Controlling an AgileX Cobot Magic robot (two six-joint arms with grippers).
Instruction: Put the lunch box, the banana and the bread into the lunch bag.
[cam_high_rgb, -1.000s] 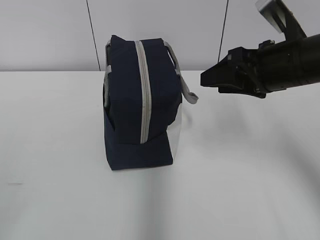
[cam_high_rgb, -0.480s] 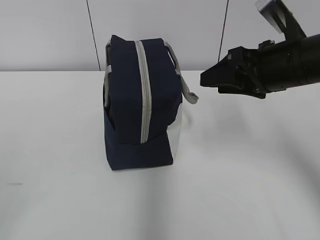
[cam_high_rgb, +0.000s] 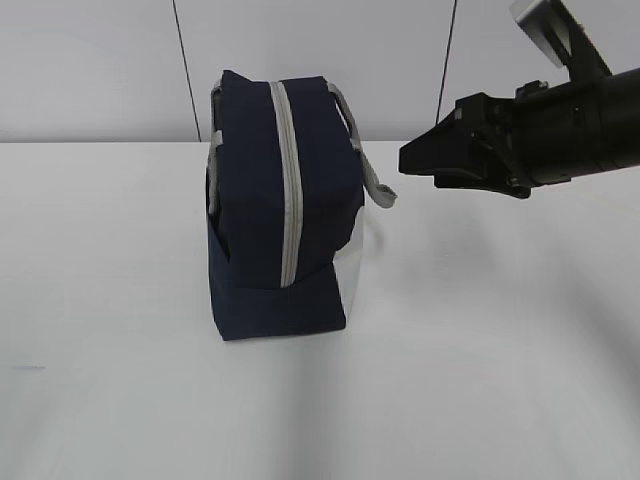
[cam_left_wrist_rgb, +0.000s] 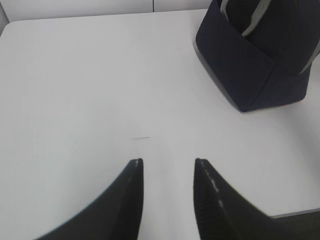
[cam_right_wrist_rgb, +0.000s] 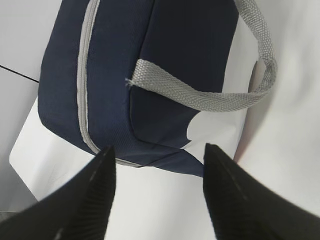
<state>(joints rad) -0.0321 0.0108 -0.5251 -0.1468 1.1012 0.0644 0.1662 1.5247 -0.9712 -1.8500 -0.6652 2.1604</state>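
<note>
Exterior view: lunch bag (cam_high_rgb: 280, 210) upright on the white surface (cam_high_rgb: 480, 380), left of frame centre, navy fabric with a grey zipper strip (cam_high_rgb: 290, 180) running top to bottom along the facing end; zipper closed as far as visible. Grey webbing handle (cam_high_rgb: 372, 172) drooping off the bag's right side, white side panel (cam_high_rgb: 350, 265) showing at the lower right edge. Right gripper (cam_high_rgb: 405, 158) entering from the right edge at the height of the bag's upper half, tip just beside the handle, apart from it; whether empty cannot be told from this view alone.

Right wrist view: right fingers (cam_right_wrist_rgb: 95, 200) spread wide at the bottom of the frame, nothing between them; lunch bag (cam_right_wrist_rgb: 165, 60) filling the upper half, handle loop (cam_right_wrist_rgb: 210, 97) hanging across the centre and right, not touched by either finger.

Left wrist view: left gripper (cam_left_wrist_rgb: 165, 167) at the bottom centre, fingers (cam_left_wrist_rgb: 125, 200) set at a narrow gap, holding nothing, poised over bare surface (cam_left_wrist_rgb: 90, 75). Lunch bag (cam_left_wrist_rgb: 255, 65) in the upper right corner, well apart from these fingers. Short dark mark (cam_left_wrist_rgb: 140, 138) on the surface just above the fingertips.

Lunch box, banana and bread not identifiable in any view
</note>
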